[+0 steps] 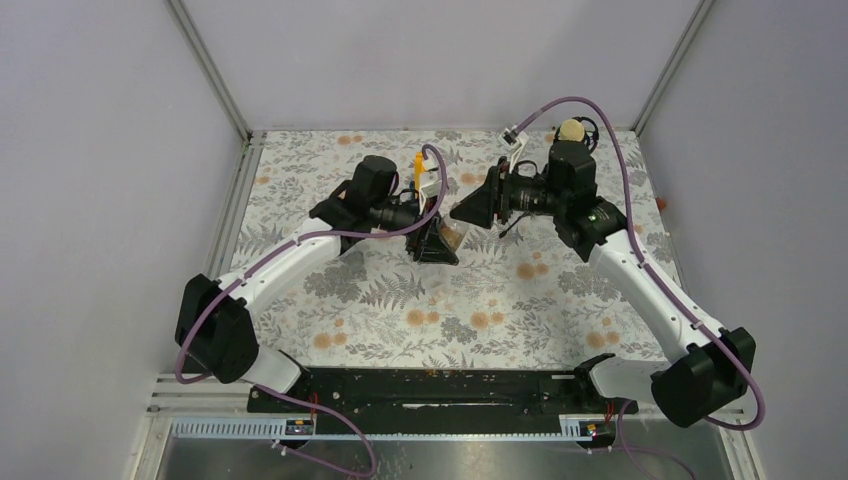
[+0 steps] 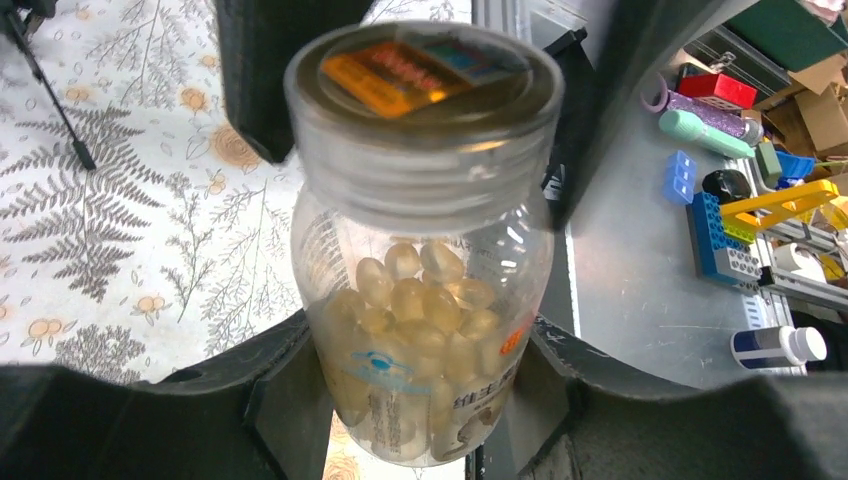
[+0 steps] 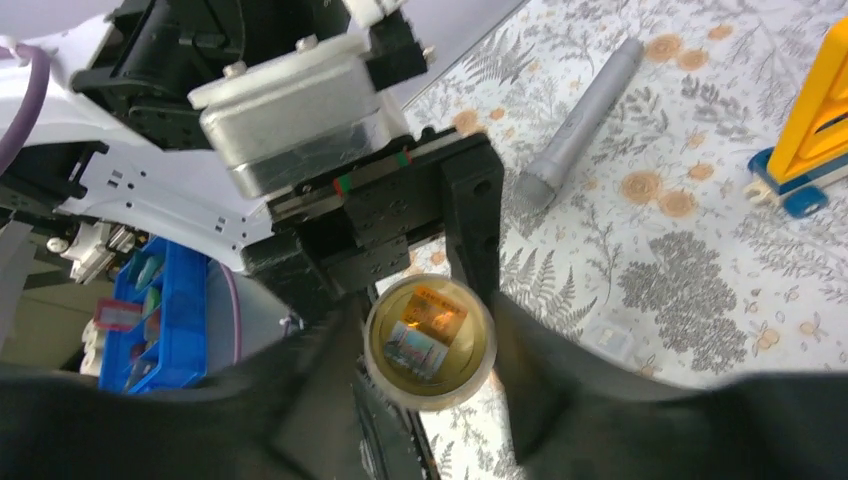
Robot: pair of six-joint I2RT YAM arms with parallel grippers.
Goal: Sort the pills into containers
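Note:
A see-through jar [image 2: 420, 300] full of pale amber gel pills [image 2: 420, 300] fills the left wrist view. It has a printed label and a screw lid [image 2: 425, 110] with an orange and blue sticker. My left gripper [image 2: 425, 400] is shut on the jar's lower body. My right gripper [image 3: 430, 345] opens around the lid [image 3: 430, 340] from the other end, a finger on each side. In the top view the jar [image 1: 455, 236] hangs above the table between the left gripper [image 1: 437, 245] and the right gripper [image 1: 470, 212]. The colourless jar can be made out.
A grey cylindrical tube [image 3: 580, 120] lies on the floral cloth. An upright yellow piece on a blue base [image 3: 805, 140] stands near it, also in the top view [image 1: 418, 168]. A small see-through item [image 3: 612, 335] lies on the cloth. A thin black stand leg [image 2: 50, 95] crosses nearby.

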